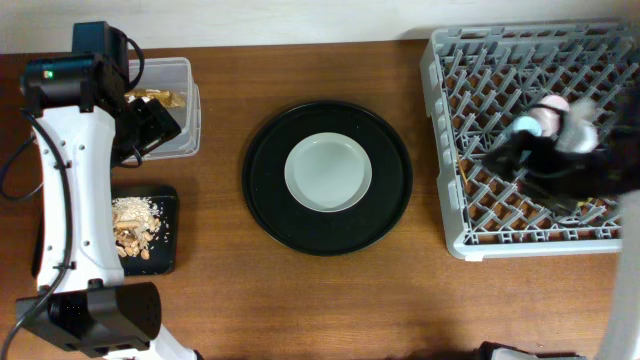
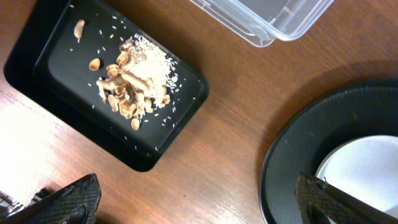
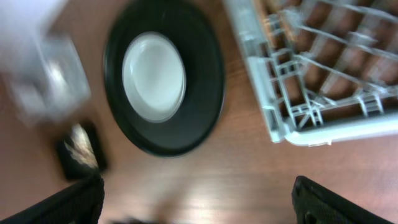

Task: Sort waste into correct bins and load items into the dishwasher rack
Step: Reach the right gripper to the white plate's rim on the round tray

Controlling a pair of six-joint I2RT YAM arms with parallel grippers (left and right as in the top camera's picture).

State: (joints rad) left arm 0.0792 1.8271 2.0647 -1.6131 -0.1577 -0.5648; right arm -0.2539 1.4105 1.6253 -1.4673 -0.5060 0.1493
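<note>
The grey-green plate (image 1: 328, 172) lies on the round black tray (image 1: 270, 200); it also shows in the right wrist view (image 3: 154, 76). The grey dishwasher rack (image 1: 445, 140) stands at the right, with a light blue cup (image 1: 525, 125) and a pale pink cup (image 1: 552, 108) in it beside my right arm. The clear box (image 1: 180, 75) holds a gold-brown wrapper (image 1: 160, 97). The black rectangular tray (image 2: 56, 43) holds beige food scraps (image 2: 134, 81). My left gripper (image 2: 199, 205) is open and empty, near the clear box. My right gripper (image 3: 199, 202) is open, empty and blurred, above the rack's front left. No white paper shows.
The round black tray (image 2: 292, 155) takes the table's middle, between the bins and the rack. My left arm (image 1: 70, 180) covers the table's left edge and part of the clear box. Bare wood lies along the front of the table (image 1: 330, 310).
</note>
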